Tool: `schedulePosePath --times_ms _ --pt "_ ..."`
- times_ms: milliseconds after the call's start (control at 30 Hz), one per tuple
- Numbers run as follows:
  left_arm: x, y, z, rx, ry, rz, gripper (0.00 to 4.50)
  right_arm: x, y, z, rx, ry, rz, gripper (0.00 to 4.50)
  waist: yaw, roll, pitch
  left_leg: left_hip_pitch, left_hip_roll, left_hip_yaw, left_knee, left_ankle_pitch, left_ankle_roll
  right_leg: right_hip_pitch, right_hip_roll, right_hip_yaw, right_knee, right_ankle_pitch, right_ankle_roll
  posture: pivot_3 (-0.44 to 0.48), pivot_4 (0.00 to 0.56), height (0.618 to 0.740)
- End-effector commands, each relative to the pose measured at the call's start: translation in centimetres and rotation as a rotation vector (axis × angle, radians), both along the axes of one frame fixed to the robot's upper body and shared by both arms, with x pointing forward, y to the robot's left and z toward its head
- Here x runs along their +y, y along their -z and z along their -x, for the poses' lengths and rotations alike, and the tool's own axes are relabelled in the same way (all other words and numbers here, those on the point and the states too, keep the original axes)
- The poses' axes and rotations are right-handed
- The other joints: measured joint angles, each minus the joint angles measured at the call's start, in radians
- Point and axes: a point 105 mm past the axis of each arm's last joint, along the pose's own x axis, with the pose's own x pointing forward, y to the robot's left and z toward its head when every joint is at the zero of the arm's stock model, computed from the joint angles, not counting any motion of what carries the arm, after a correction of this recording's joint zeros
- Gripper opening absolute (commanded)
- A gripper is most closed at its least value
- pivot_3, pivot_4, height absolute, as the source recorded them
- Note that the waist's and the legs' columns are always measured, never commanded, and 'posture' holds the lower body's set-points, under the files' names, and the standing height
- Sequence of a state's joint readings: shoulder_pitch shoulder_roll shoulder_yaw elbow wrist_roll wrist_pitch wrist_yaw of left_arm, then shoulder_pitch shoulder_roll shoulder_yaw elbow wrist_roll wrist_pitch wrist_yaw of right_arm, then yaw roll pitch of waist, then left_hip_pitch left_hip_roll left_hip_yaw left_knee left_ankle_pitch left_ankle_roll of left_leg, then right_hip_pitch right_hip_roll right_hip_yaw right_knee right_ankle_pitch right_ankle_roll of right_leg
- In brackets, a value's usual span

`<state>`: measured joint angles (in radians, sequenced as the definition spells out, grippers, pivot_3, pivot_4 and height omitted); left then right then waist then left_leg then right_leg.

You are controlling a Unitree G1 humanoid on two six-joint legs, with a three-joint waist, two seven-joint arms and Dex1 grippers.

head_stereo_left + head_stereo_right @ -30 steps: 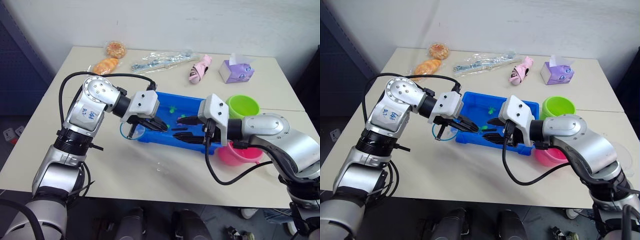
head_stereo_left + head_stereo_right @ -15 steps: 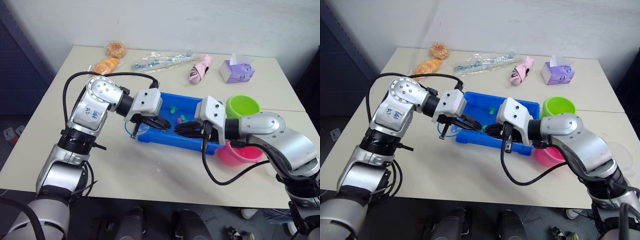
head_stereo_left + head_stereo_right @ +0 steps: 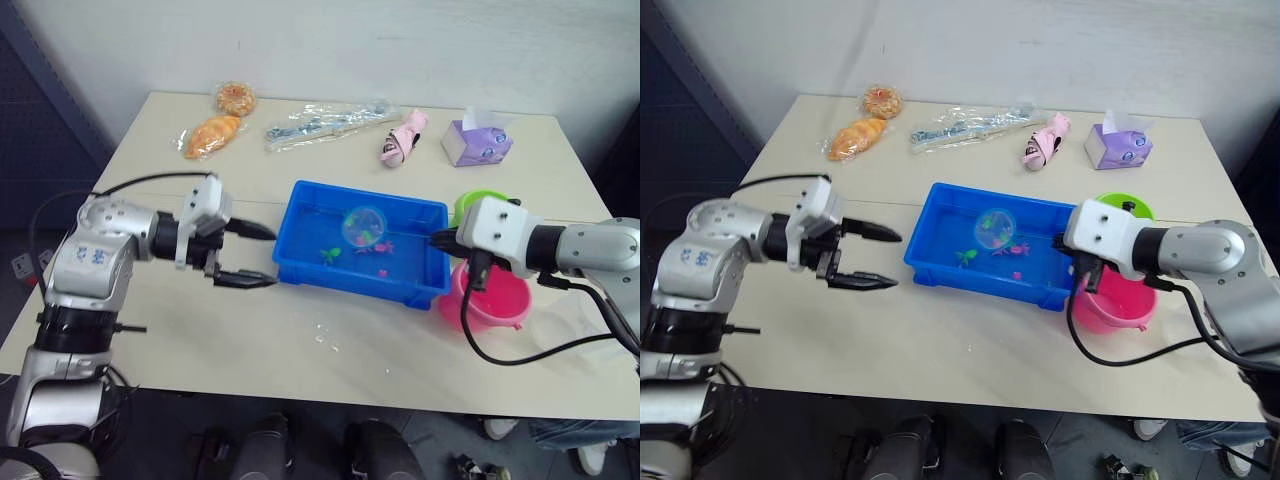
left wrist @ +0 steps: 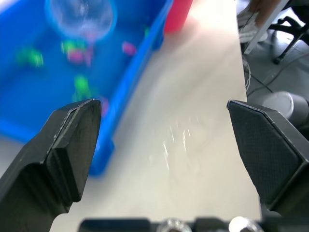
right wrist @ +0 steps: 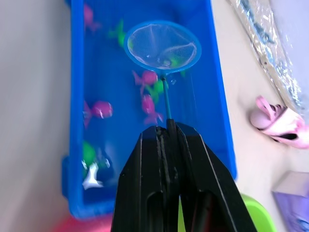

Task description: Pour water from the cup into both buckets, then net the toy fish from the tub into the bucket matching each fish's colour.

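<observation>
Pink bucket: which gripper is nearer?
Right. The right gripper holds the net over the blue tub; the left gripper is open left of the tub.

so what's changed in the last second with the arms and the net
The left hand let go of the net and pulled back off the tub to the robot's left, fingers open. The right hand took the net's handle and drew back to the tub's right end. Tub and pink bucket stayed put.

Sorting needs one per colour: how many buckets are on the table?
2. The lime green bucket stands at the right end of the tub, partly hidden; the pink bucket sits beside it, nearer the robot.
</observation>
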<state>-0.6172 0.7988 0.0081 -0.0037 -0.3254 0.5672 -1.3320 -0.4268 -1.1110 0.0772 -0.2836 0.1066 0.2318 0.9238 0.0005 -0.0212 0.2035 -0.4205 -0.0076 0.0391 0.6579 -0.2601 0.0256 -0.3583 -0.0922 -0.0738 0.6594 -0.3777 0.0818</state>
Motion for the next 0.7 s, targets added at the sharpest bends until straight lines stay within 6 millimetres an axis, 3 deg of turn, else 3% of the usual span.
schedulePosePath --times_ms 33,333,500,700 --pt "0.5 -1.5 0.5 -0.092 -0.031 -0.018 4.37 -0.9 0.1 -0.3 -0.109 -0.079 0.146 0.0 -0.002 0.0 0.0 0.0 0.0 0.0 0.001 0.0 0.0 0.0 0.0 0.0 0.0 0.0 0.0 0.0 0.15 0.739" --pt "-0.8 -1.7 1.3 -0.124 -0.022 -0.03 4.37 -3.0 0.9 -0.8 -0.185 -0.179 0.364 0.0 -0.004 0.002 0.001 0.0 0.0 0.001 0.001 0.0 0.0 0.0 0.0 0.0 0.001 0.0 0.0 0.0 0.15 0.739" --pt "-1.2 -1.4 0.9 -0.13 -0.01 -0.052 4.37 -2.8 1.7 -0.6 -0.175 -0.205 0.379 0.0 -0.004 0.003 0.002 0.001 0.0 0.001 0.001 0.0 -0.001 0.0 0.0 0.0 0.002 0.0 0.0 0.0 0.15 0.739" --pt "-1.3 -2.5 -0.2 -0.137 -0.016 -0.042 4.37 -1.9 2.8 0.5 -0.128 -0.241 0.359 0.0 -0.001 0.003 0.002 0.0 0.0 0.001 0.002 0.0 -0.001 0.0 0.0 0.0 0.002 0.0 0.0 0.0 0.15 0.739"
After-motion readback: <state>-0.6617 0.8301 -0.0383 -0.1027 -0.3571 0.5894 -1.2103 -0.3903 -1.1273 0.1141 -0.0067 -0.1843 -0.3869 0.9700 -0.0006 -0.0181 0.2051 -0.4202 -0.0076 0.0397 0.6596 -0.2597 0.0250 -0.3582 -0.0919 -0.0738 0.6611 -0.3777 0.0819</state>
